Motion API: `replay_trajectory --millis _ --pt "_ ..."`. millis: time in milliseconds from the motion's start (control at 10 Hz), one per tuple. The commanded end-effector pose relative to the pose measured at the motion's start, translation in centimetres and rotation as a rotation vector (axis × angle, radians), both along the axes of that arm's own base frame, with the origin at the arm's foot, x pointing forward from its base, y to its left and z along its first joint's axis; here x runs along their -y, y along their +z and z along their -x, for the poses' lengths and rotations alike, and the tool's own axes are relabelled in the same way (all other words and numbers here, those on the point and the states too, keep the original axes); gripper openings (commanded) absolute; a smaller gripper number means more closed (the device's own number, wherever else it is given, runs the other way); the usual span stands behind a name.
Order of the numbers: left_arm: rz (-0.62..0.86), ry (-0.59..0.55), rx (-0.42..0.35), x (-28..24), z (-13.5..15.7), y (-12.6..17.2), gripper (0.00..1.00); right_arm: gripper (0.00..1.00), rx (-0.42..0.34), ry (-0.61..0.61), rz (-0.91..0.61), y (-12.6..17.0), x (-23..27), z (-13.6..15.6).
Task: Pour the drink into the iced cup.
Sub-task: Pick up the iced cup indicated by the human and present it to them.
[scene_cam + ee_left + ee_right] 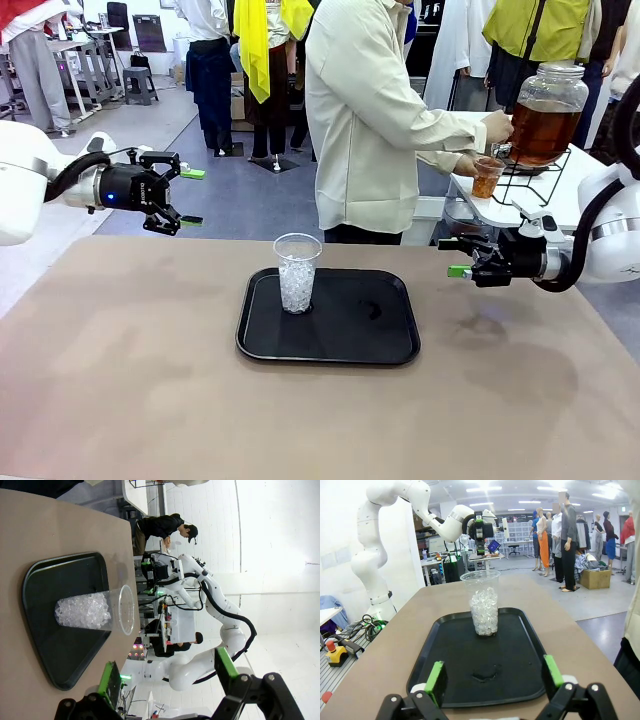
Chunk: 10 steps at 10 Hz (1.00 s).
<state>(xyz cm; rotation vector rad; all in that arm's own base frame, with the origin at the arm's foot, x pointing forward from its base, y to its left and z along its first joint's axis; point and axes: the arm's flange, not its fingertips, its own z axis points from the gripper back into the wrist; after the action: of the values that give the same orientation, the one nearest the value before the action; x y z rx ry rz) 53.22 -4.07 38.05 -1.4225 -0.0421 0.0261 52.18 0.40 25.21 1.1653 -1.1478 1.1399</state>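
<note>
While the person (368,120) draws drink (543,131) at upper right, your left gripper (190,197) and right gripper (458,257) stand wide; next, the iced cup (297,274) needs pouring.

Iced cup (297,272) looks like thin, smooth clear plastic, and the black tray (345,340) under it is plastic with a slight sheen. The table (130,390) top is matt tan, cloth or laminate, can't tell which. The jar (547,100) is shiny clear glass with a silvery metal-looking lid (561,70), and the translucent amber drink (543,132) shows through.
</note>
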Motion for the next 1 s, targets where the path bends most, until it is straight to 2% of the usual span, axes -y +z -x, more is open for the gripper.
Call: replay_trajectory --millis 0,900 --pt "0.007 0.012 -0.008 0.02 0.02 0.25 1.0 1.0 0.004 0.001 0.0 0.2 -0.04 -0.07" --pt "0.007 0.012 -0.008 0.02 0.02 0.25 1.0 1.0 0.004 0.001 0.0 0.2 -0.04 -0.07"
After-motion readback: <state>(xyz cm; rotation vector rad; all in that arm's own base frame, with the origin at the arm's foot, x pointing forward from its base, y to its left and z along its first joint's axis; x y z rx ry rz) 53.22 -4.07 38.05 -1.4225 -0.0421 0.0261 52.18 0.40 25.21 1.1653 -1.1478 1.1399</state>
